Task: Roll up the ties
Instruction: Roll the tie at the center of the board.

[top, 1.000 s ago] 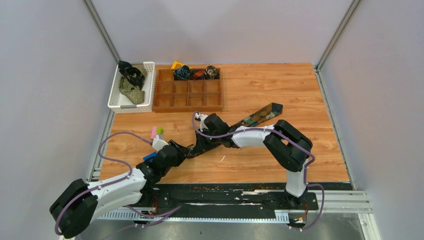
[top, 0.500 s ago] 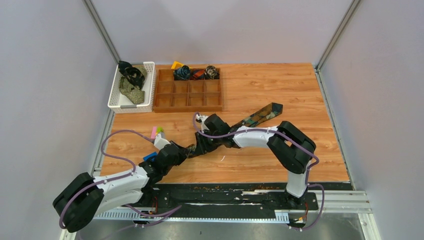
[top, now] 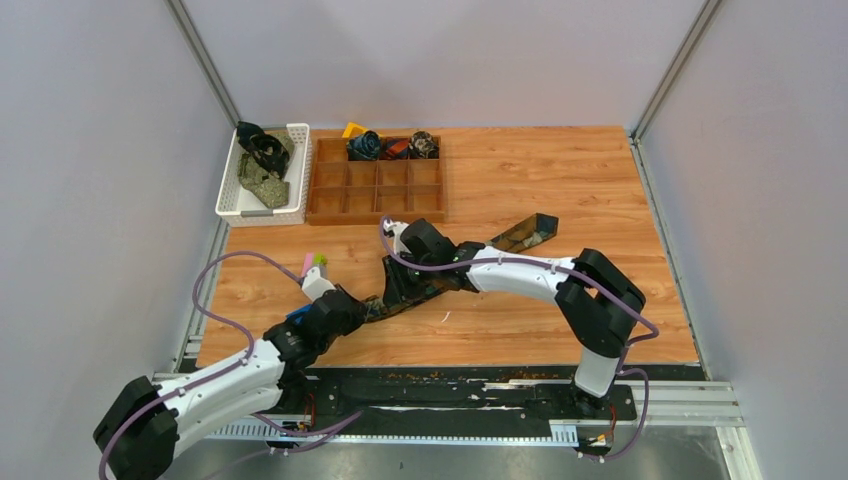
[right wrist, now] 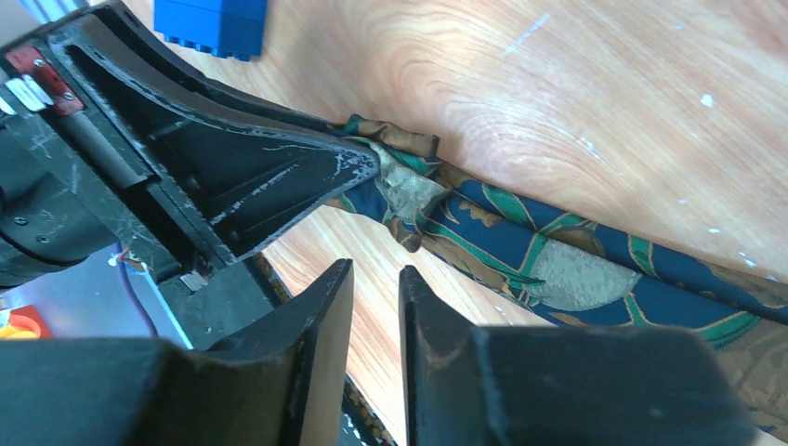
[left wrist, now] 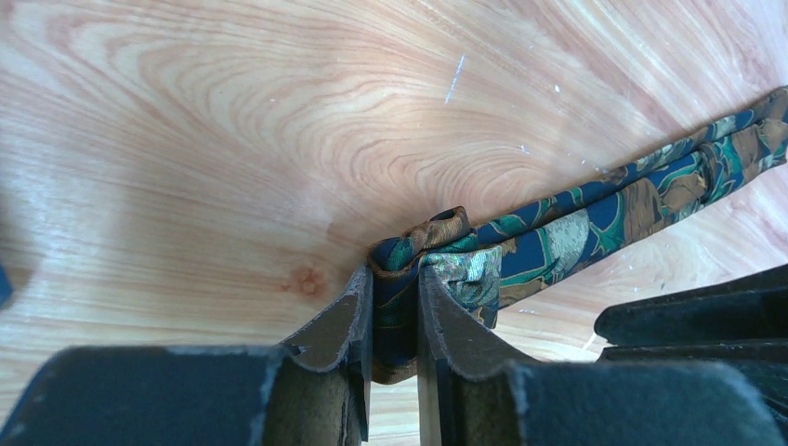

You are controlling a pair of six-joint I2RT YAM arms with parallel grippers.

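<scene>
A navy tie (top: 520,235) with a green and brown pattern lies diagonally on the wooden table, its wide end at the right. My left gripper (top: 368,305) is shut on the tie's folded narrow end, seen pinched between the jaws in the left wrist view (left wrist: 395,279); the tie (left wrist: 595,209) runs off to the right. My right gripper (top: 395,290) hovers just right of it, over the tie. In the right wrist view it (right wrist: 376,274) is narrowly open and empty, beside the tie (right wrist: 558,269) and the left gripper's finger (right wrist: 279,177).
A white basket (top: 228,195) at the back left holds loose ties (top: 262,165). A wooden compartment tray (top: 375,212) holds three rolled ties (top: 365,145) in its back row. Pink and green blocks (top: 314,263) and a blue block (right wrist: 212,23) lie near the left gripper.
The tie has been drawn a little to the left and nearer; its wide end has shifted. The left gripper moved slightly left, and the right gripper has risen.
</scene>
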